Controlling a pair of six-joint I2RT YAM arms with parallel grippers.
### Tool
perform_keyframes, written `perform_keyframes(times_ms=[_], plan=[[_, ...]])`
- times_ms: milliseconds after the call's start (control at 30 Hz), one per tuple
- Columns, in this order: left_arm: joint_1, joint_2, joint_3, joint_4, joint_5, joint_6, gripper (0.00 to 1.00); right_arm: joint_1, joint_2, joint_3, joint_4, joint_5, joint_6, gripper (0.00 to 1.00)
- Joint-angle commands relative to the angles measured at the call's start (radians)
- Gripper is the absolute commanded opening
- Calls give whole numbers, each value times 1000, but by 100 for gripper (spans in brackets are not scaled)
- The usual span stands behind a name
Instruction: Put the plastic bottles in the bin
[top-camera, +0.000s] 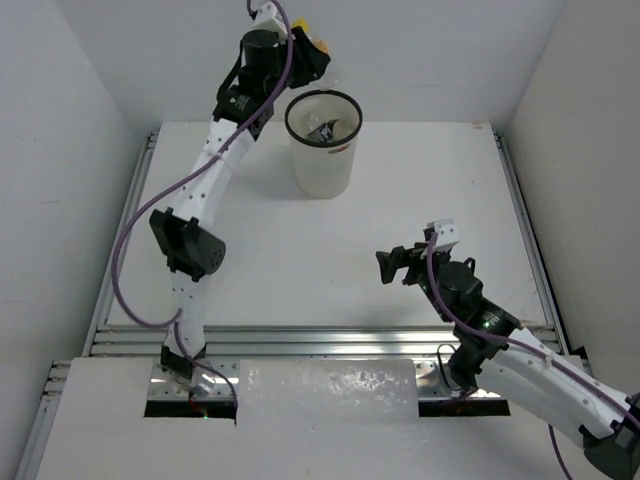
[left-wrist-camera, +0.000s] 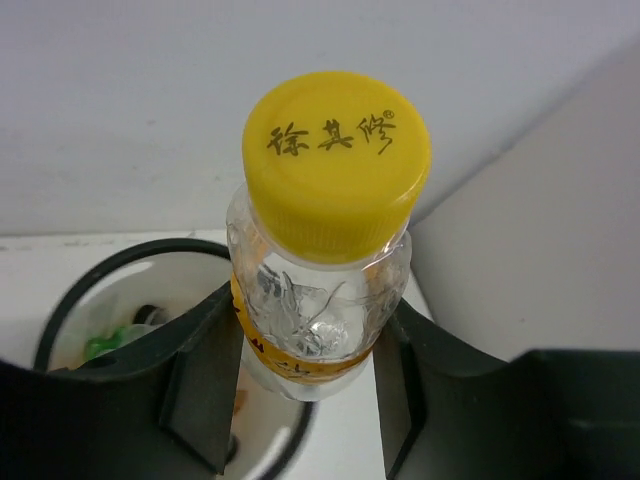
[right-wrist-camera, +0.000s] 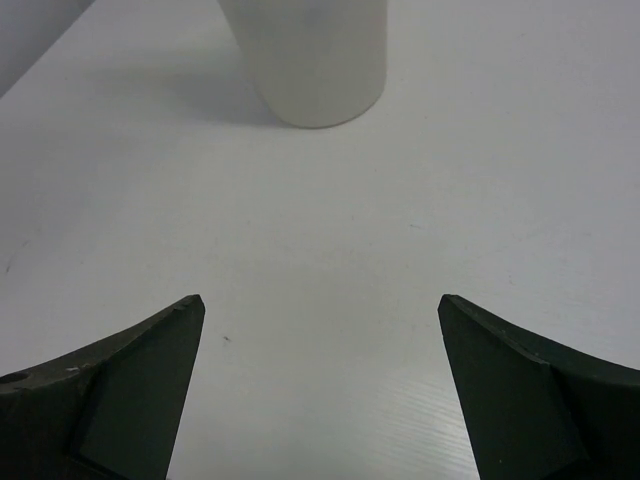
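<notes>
My left gripper (top-camera: 318, 62) is shut on the clear bottle with the yellow cap (left-wrist-camera: 330, 250), held up above the far rim of the bin (top-camera: 322, 170). The yellow cap (top-camera: 305, 33) shows in the top view. The white bin with a thin black rim (left-wrist-camera: 70, 295) lies below the bottle in the left wrist view; a green bottle (left-wrist-camera: 103, 343) and dark shapes lie inside it. A bottle with a black label (top-camera: 325, 130) shows inside the bin from above. My right gripper (top-camera: 393, 266) is open and empty low over the table, facing the bin (right-wrist-camera: 310, 60). Other bottles are in the bin.
White walls close in the table at the back and both sides. A metal rail (top-camera: 330, 340) runs along the table's near edge. A clear plastic sheet (top-camera: 330, 388) lies in front of the arm bases.
</notes>
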Motion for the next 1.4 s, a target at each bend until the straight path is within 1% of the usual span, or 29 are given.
perform_keyframes(times_ms=[0, 33, 67, 100, 200, 267, 433, 500, 567, 600, 667, 700, 733, 767, 833, 933, 1033, 1067, 1133, 1167, 1200, 1233, 1267, 1300, 1333, 1367], plan=[[81, 185, 161, -185, 143, -36, 4, -9, -33, -15, -75, 44, 56, 99], [105, 173, 117, -142, 180, -52, 4, -13, -33, -18, -82, 43, 59, 99], [113, 132, -13, -26, 246, -73, 4, -13, -34, -22, -83, 34, 63, 99], [122, 119, -55, 10, 294, -79, 4, -16, -33, -22, -86, 32, 62, 99], [122, 119, -42, 30, 348, -63, 3, -16, -30, -19, -97, 23, 62, 99], [122, 113, -31, 30, 366, -64, 19, -18, -30, -19, -100, 17, 62, 99], [124, 131, -29, -11, 380, -70, 29, -15, -30, -21, -102, 6, 76, 99], [122, 145, -31, -19, 421, -75, 29, -16, -27, -19, -103, 0, 76, 99], [122, 156, -34, -24, 434, -81, 34, -15, -25, -16, -106, -3, 76, 99], [122, 159, -38, -30, 440, -86, 45, -16, -24, -16, -109, -3, 77, 99], [122, 157, -37, -42, 438, -87, 58, -16, -22, -9, -117, -5, 77, 99], [122, 154, -40, -54, 437, -87, 70, -16, -20, -7, -118, -5, 76, 99], [122, 147, -38, -57, 442, -89, 74, -16, -17, -5, -118, -6, 76, 99], [121, 142, -38, -61, 454, -84, 99, -16, -16, -5, -115, -8, 74, 99], [118, 111, -37, -70, 452, -81, 100, -16, -1, -2, -115, -11, 74, 99], [118, 49, -34, -91, 406, -60, 100, -16, 32, 19, -121, -20, 74, 99], [118, -19, -15, -154, 255, -11, 100, -16, 61, 60, -158, -10, 88, 99], [118, -39, -18, -200, 148, 23, 100, -18, 67, 76, -205, 7, 109, 99], [116, -131, -63, -229, 63, 57, 100, -18, 76, 138, -264, 35, 119, 99], [115, -171, -162, -243, -28, 72, 100, -18, 81, 161, -322, 59, 119, 99], [112, -282, -234, -240, -73, 104, 100, -16, 82, 206, -351, 76, 104, 99], [109, -350, -409, -222, -176, 115, 100, -18, 87, 255, -415, 130, 94, 99], [107, -416, -513, -203, -219, 118, 100, -16, 90, 255, -448, 161, 94, 99], [105, -561, -607, -185, -259, 115, 100, -18, 91, 295, -473, 182, 74, 99], [108, -640, -797, -170, -297, 109, 100, -16, 90, 310, -517, 199, 58, 99], [109, -782, -892, -144, -368, 91, 100, -18, 88, 338, -536, 228, 33, 99]])
